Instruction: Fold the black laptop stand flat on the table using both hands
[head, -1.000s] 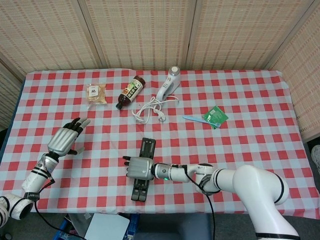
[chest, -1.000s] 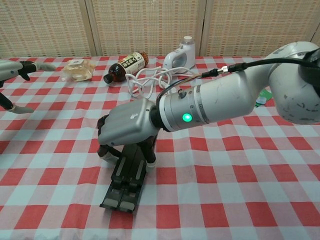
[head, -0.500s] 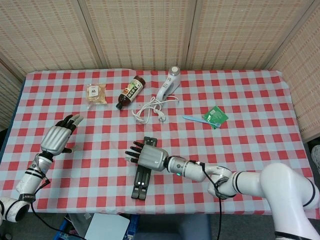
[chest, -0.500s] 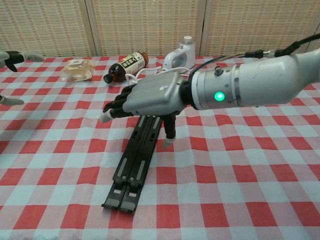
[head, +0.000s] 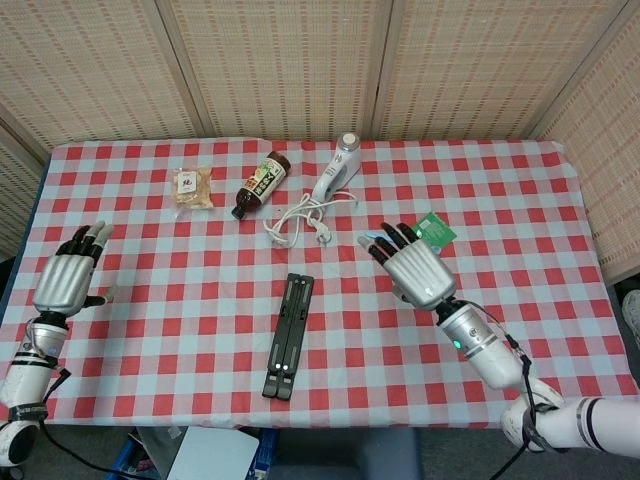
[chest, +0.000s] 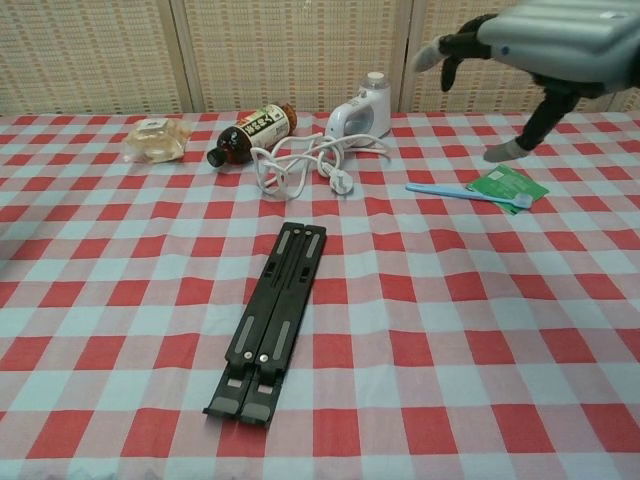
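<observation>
Stand (head: 288, 337) lies folded flat near the middle of the checkered counter (head: 520, 190), long axis running near to far, nothing touching it. Left robot hand (head: 68, 279) hovers at the left edge, fingers spread, empty. Right robot hand (head: 416, 268) is raised right of the stand, well apart from it, fingers apart, holding nothing. Far side: bottle (head: 261, 184), snack packet (head: 192, 187), white appliance (head: 337, 167) with coiled cord (head: 300, 218). Green packet (chest: 507, 187) and blue toothbrush (chest: 466, 194) at right.

black laptop stand (head: 288, 336) on red-and-white checked tablecloth (head: 520, 200)
</observation>
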